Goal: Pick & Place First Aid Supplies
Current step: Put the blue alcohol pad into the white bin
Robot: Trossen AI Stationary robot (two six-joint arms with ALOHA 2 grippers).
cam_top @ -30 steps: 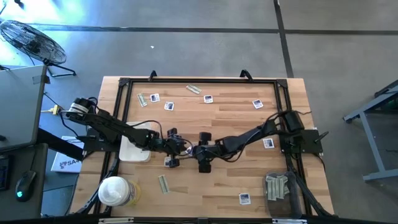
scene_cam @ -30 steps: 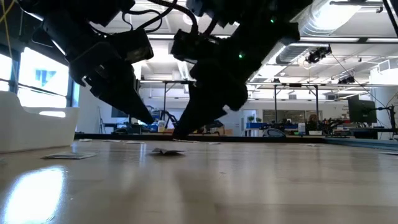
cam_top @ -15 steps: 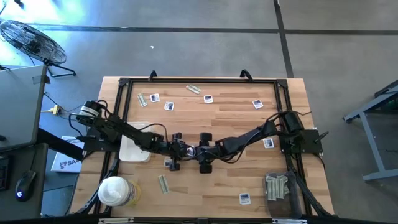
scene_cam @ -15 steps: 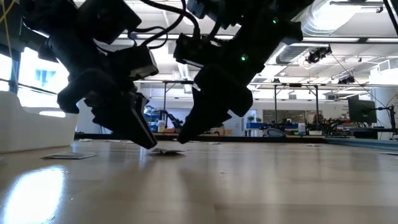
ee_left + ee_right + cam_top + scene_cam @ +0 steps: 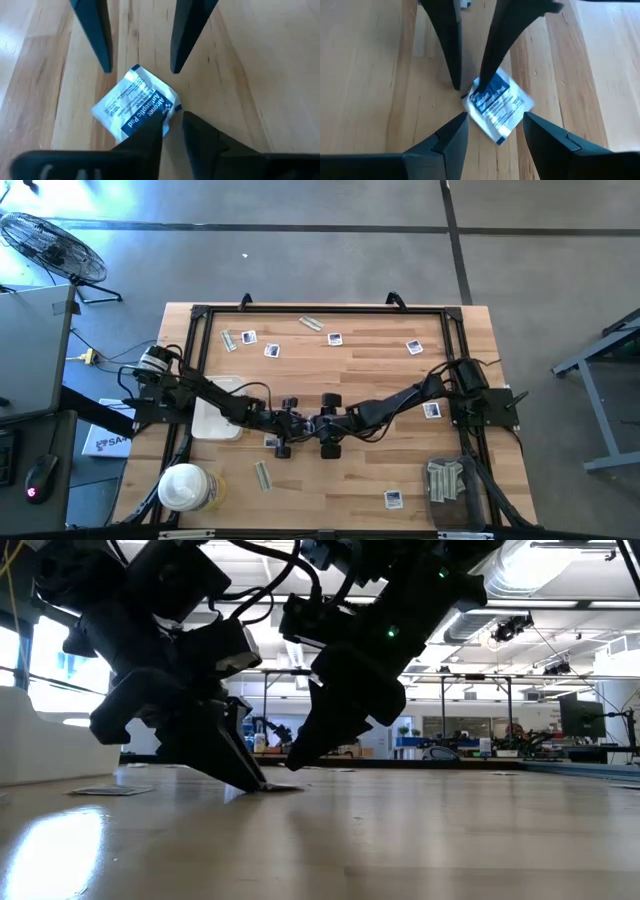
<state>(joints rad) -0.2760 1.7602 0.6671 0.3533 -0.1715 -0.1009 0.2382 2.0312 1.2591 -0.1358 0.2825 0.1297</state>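
One square white packet with dark blue print (image 5: pixel 131 106) lies flat on the wooden table, at its middle, between both grippers. My left gripper (image 5: pixel 172 125) comes from the table's left, slanting down, its fingers a narrow gap apart at the packet's blue-printed corner. My right gripper (image 5: pixel 495 117) comes from the right and stands open, one finger on either side of the packet (image 5: pixel 502 107) and a little above the wood (image 5: pixel 295 765). Other first aid supplies lie scattered over the table. My left gripper touches the packet's blue-printed corner (image 5: pixel 476 96) with one fingertip (image 5: pixel 152 129), while the other fingertip (image 5: pixel 192 125) stands on bare wood beside it. The fingers slant down from the table's left. The packet lies flat on the table.
A white tray (image 5: pixel 205 420) lies left of the grippers and a round white-lidded tub (image 5: pixel 183 487) stands at the near left. Loose packets (image 5: pixel 334 338) and strips (image 5: pixel 262 475) lie around, with a dark box of strips (image 5: pixel 448 480) at the near right.
My left gripper has come down and toward the table's right, from above the wood to the packet, rolling a little on the way. My right gripper has kept still around the packet.
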